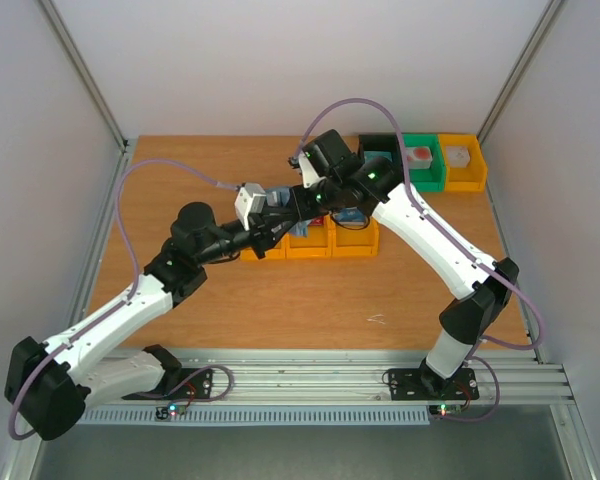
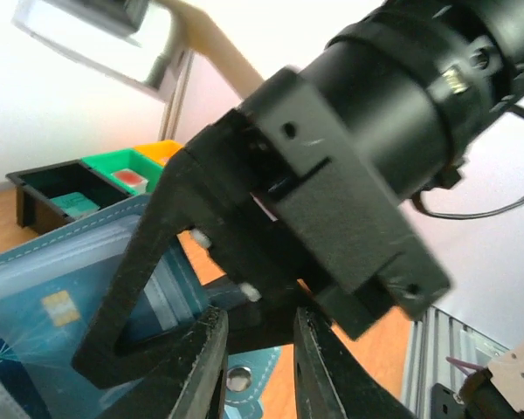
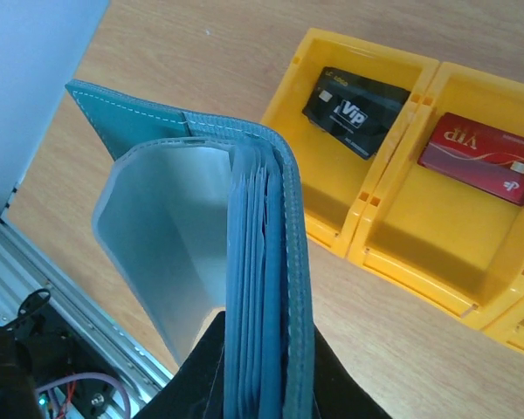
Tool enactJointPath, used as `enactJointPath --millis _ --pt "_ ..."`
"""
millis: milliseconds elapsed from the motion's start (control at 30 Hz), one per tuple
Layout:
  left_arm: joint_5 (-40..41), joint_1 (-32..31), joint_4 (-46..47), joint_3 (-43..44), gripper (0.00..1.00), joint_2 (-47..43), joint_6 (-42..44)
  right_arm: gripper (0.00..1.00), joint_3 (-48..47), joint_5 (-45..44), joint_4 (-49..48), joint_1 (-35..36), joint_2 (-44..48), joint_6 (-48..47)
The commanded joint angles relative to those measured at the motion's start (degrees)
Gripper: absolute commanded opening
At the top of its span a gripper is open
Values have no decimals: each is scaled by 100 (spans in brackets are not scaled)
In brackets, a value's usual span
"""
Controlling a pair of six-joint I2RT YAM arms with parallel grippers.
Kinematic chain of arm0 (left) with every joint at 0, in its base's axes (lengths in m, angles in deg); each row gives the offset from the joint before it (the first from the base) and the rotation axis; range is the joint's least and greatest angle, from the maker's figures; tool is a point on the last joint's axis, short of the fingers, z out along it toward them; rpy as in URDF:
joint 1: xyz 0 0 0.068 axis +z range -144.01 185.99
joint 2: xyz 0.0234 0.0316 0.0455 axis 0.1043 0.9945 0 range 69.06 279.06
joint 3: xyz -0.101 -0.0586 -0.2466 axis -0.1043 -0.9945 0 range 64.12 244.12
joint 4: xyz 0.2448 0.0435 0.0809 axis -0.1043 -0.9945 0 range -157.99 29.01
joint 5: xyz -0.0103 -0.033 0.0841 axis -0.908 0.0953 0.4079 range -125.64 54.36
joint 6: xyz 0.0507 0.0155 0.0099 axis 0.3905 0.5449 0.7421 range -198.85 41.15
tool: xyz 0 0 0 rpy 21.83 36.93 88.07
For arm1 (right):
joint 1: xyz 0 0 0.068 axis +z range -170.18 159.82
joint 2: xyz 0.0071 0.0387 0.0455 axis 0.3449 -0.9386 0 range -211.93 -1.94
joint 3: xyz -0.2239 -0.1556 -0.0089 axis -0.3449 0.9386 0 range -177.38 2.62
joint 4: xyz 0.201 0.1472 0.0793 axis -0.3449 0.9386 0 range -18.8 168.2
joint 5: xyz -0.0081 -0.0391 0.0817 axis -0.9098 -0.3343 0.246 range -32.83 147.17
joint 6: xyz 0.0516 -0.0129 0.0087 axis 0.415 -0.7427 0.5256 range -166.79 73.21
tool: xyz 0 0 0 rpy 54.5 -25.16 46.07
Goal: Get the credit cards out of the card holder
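Note:
The card holder [image 3: 271, 262], a blue wallet, stands edge-on in my right gripper [image 3: 266, 367], which is shut on its fold; its clear-grey sleeves fan out to the left. From the left wrist view a blue credit card [image 2: 35, 327] with a gold chip sits inside a sleeve of the card holder [image 2: 87, 244]. My left gripper [image 2: 260, 319] is right against the right gripper's black body, its jaws a narrow gap apart; the card holder shows between the tips. A dark grey card [image 3: 354, 109] and a red card [image 3: 485, 157] each lie in a yellow bin.
The row of yellow bins [image 1: 330, 240] sits under both grippers at mid-table. A black bin [image 1: 380, 158], a green bin [image 1: 420, 165] and a yellow bin [image 1: 462, 160] holding blocks line the back right. An aluminium rail [image 1: 310, 385] runs along the near edge.

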Motion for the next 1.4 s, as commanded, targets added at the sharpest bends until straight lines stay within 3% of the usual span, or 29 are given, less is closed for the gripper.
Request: enactJointPath --millis 0,100,233,467,933,1067,1367 --pt "763 -93 248 -71 22 110 32 1 -250 302 -257 41 -14 160" --pt "1527 -90 -86 -133 19 124 312 1 -227 383 -313 32 64 162" --pt "1979 -72 -421 -236 18 58 707 1 -196 461 -335 36 136 113" --pt "2097 304 -884 -277 18 -57 853 1 -209 681 -388 29 262 -124" --pt "-1036 947 -955 253 30 -533 118 1 218 2057 -710 -1 1023 -1942" --pt "-1484 1004 -894 351 32 -679 -15 1 254 2681 -738 -1 1188 -2430" --pt "-2717 1050 615 515 37 -630 -856 1 229 3335 -1161 3 1332 -2607"
